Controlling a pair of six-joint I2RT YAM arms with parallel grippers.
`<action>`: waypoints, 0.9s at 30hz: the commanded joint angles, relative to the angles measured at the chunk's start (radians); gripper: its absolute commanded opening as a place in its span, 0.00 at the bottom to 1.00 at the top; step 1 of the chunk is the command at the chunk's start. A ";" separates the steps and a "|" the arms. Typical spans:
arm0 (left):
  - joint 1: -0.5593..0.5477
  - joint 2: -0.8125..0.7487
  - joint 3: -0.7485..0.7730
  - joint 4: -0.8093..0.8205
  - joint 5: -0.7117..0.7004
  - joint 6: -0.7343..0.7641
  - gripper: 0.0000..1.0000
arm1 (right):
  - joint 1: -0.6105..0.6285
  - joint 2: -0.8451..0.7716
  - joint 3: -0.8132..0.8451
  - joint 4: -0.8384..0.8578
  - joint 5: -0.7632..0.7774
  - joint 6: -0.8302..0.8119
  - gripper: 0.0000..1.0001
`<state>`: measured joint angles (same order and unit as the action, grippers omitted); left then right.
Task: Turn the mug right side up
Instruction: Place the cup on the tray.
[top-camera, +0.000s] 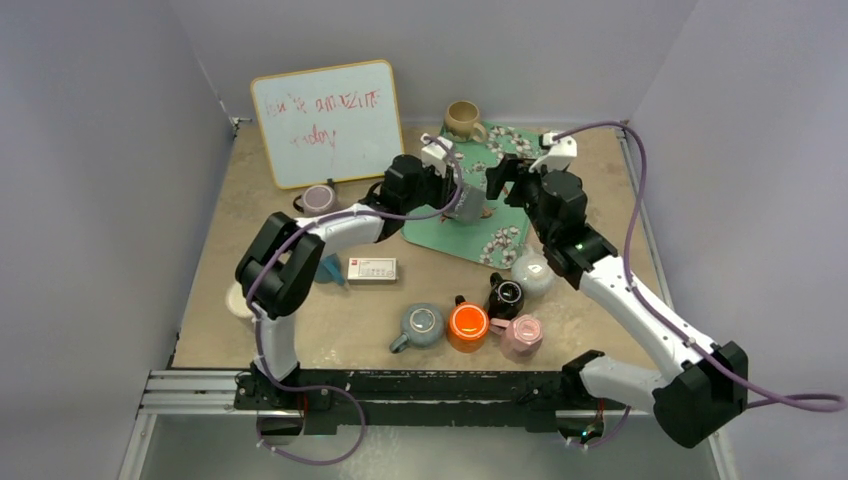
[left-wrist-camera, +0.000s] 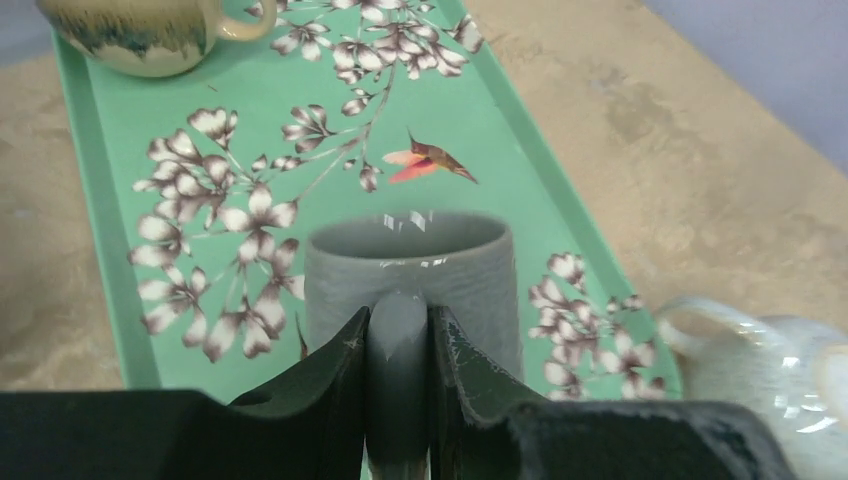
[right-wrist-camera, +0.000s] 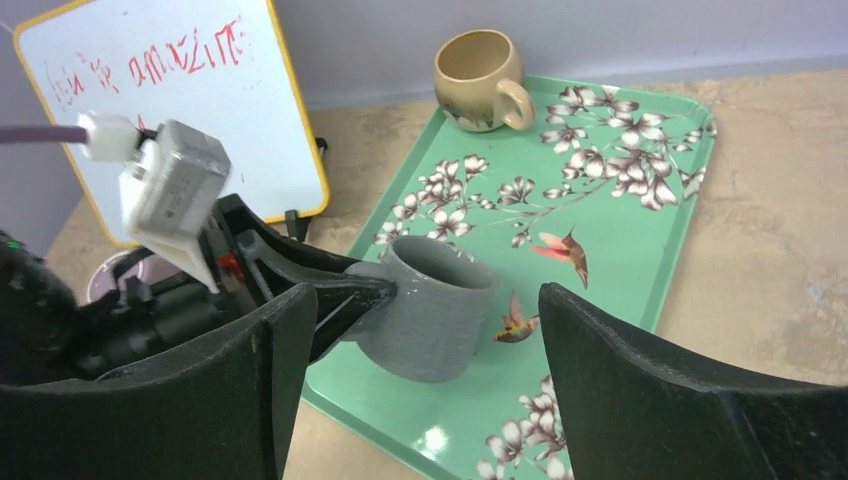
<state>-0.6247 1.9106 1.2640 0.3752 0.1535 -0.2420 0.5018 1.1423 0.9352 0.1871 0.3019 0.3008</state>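
Note:
The grey mug (top-camera: 468, 207) is held opening-up, slightly tilted, over the near left part of the green flowered tray (top-camera: 500, 243). I cannot tell whether its base touches the tray. My left gripper (top-camera: 452, 196) is shut on the mug's handle (left-wrist-camera: 398, 345), with a finger on each side; the mug's body (left-wrist-camera: 410, 265) is just beyond. My right gripper (top-camera: 506, 180) is open and empty, hovering right of the mug. In the right wrist view the mug (right-wrist-camera: 432, 315) sits between and beyond the spread fingers (right-wrist-camera: 640, 400), apart from them.
A tan mug (top-camera: 462, 118) stands upright at the tray's far corner. A whiteboard (top-camera: 325, 122) leans at the back left, a purple mug (top-camera: 320, 197) below it. A white box (top-camera: 372, 268) and several mugs, including orange (top-camera: 467, 322) and white (top-camera: 532, 270), sit in front.

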 joint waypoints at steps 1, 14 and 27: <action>0.014 0.060 0.059 0.252 -0.002 0.208 0.00 | -0.021 -0.073 -0.024 -0.016 -0.025 0.082 0.83; 0.057 0.247 0.140 0.449 -0.049 0.217 0.00 | -0.035 -0.098 -0.052 0.000 -0.032 0.068 0.84; 0.088 0.323 0.194 0.292 -0.049 0.232 0.04 | -0.042 -0.097 -0.070 0.019 -0.051 0.066 0.85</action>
<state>-0.5518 2.2105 1.4147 0.7673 0.0929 -0.0322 0.4660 1.0512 0.8726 0.1619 0.2680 0.3557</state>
